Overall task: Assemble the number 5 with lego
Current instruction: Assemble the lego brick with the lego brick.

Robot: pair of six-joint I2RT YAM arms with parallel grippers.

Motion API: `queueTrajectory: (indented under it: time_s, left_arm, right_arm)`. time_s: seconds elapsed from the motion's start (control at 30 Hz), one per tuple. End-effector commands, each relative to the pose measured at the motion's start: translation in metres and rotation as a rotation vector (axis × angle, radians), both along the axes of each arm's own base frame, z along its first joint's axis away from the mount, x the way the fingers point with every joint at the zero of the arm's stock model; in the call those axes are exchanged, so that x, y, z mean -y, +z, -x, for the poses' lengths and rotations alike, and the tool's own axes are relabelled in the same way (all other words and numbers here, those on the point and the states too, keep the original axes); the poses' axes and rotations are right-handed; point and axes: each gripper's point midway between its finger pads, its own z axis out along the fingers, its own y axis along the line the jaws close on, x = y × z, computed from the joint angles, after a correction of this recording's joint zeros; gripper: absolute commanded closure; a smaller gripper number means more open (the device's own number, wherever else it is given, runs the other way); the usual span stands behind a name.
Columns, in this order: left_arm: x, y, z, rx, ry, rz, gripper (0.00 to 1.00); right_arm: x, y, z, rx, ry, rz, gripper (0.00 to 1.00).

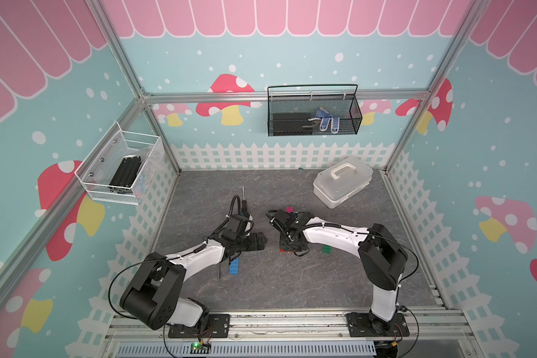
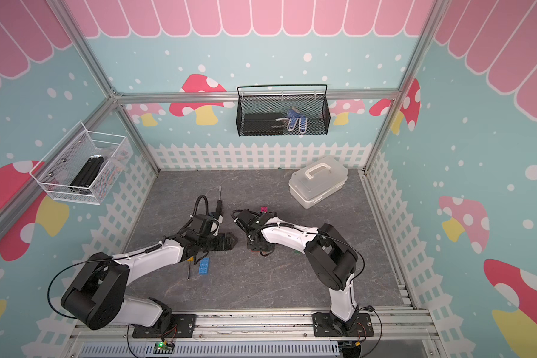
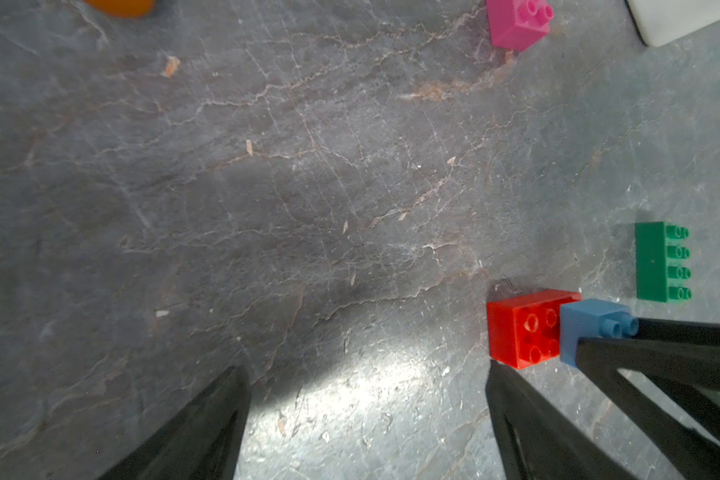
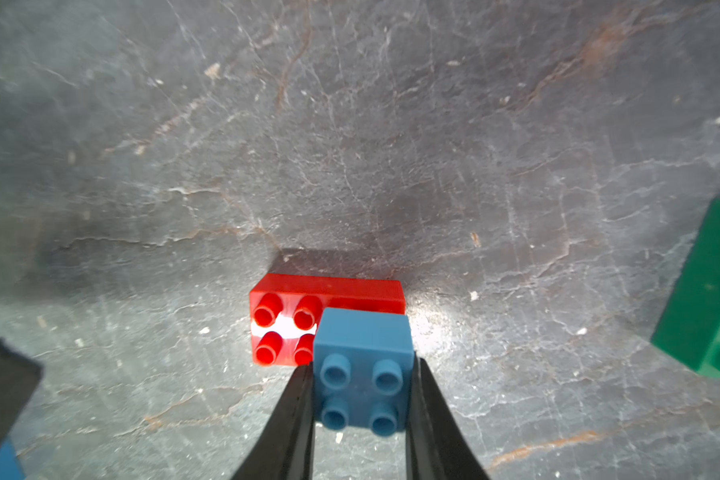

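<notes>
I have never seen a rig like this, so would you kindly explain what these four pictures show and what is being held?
Two robot arms work at a grey table. Two pictures look down from overhead; the other two come from a camera on each arm's wrist. The right tool grips a short blue brick over one end of a red brick. The left tool is open and empty, close by. Loose on the table lie a green brick, a pink brick, a long blue brick, a screwdriver and a white lidded box.
</notes>
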Motion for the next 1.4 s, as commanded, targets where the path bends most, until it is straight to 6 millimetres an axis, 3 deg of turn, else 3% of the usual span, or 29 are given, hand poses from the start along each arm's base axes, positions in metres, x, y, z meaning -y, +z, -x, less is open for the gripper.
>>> queueTrajectory:
  time_s: [0.0, 0.67, 0.93, 1.37]
  left_arm:
    - [0.008, 0.008, -0.007, 0.024, -0.012, 0.019, 0.08]
    - [0.007, 0.005, -0.005, 0.017, -0.014, 0.015, 0.09]
    - [0.006, 0.005, -0.005, 0.018, -0.011, 0.009, 0.09]
    - [0.004, 0.009, -0.005, 0.022, -0.008, 0.002, 0.09]
  right_arm:
    - [0.006, -0.016, 0.003, -0.035, -0.004, 0.037, 0.85]
    - [0.012, -0.037, 0.014, -0.09, -0.041, -0.008, 0.86]
    - [0.015, -0.041, 0.014, -0.113, -0.008, 0.055, 0.86]
    - [0.0, -0.007, 0.001, -0.067, 0.02, 0.012, 0.6]
